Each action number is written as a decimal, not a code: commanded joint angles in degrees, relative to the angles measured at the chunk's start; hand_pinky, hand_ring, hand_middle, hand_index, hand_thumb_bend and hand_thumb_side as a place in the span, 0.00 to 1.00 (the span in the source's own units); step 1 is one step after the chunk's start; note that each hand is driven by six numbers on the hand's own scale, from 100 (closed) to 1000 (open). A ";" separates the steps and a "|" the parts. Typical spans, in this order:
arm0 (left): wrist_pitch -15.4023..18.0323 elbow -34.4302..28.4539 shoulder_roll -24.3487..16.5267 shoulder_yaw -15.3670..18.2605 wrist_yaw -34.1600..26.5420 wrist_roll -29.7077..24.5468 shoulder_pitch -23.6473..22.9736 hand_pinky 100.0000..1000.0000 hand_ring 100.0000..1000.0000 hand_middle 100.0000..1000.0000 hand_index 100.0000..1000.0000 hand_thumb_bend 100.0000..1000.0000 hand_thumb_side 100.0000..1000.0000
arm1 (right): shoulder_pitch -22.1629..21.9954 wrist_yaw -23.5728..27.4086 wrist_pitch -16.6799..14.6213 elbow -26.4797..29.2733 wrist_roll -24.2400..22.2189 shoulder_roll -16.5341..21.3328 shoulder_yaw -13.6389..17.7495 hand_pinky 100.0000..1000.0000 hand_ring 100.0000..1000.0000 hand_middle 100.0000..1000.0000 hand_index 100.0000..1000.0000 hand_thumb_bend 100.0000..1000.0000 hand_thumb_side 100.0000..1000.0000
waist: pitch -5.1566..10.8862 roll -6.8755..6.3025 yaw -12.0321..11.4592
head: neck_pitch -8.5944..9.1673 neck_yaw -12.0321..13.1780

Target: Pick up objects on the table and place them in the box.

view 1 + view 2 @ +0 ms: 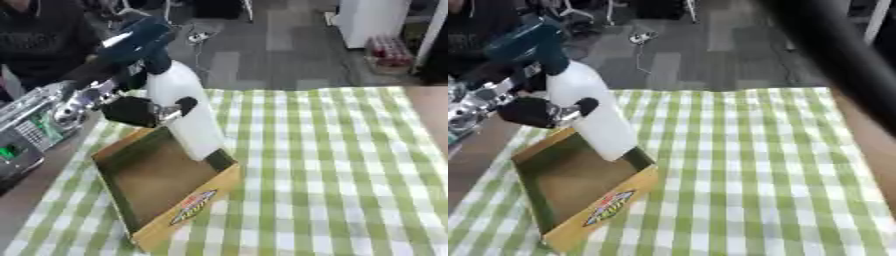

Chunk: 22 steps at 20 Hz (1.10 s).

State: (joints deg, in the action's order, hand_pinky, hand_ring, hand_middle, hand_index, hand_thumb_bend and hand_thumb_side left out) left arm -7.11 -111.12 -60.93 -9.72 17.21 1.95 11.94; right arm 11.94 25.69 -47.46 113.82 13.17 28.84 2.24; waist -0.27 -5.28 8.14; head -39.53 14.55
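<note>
Left hand point(131, 111) apparently grips white spray bottle point(185, 112) over box point(140, 220).

The left arm point(74, 97) is reaching in from the far left, its silver wrist leading to the black left hand point(131, 111), whose fingers are curling round a bottle point(184, 112). A dark arm point(833, 47) is crossing the right eye view's upper right.

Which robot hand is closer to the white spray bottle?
Left. The left hand is wrapped around the white spray bottle over the box. The right hand isn't visible.
</note>
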 commanded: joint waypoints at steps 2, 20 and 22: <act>-0.14 0.69 -1.40 2.05 1.80 -0.68 -1.25 0.00 0.00 0.00 0.14 0.00 0.71 | 0.04 -0.43 -0.06 0.77 0.42 1.28 0.69 0.57 0.70 0.72 0.83 0.29 1.00 | 0.26 0.32 -0.19 | 0.15 -0.73; 5.22 4.56 -0.05 2.19 9.43 -9.59 -5.28 1.00 0.83 0.83 0.81 1.00 1.00 | -0.38 -1.34 -0.15 0.77 1.14 1.12 0.80 0.57 0.70 0.72 0.83 0.29 1.00 | 0.17 0.66 -0.46 | 0.65 -0.57; 6.16 4.79 0.10 2.61 10.48 -10.06 -5.04 1.00 0.89 0.88 0.85 1.00 1.00 | -0.38 -1.35 -0.13 0.77 1.15 1.10 0.79 0.57 0.70 0.72 0.83 0.29 1.00 | 0.16 0.66 -0.44 | 0.56 -0.52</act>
State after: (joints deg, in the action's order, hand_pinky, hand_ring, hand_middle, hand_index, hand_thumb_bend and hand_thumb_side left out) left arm -1.60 -106.27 -59.82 -8.44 26.83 -7.48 6.14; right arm 11.12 24.61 -47.45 113.82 14.09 28.84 2.54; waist -0.45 -4.82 7.67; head -39.50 14.08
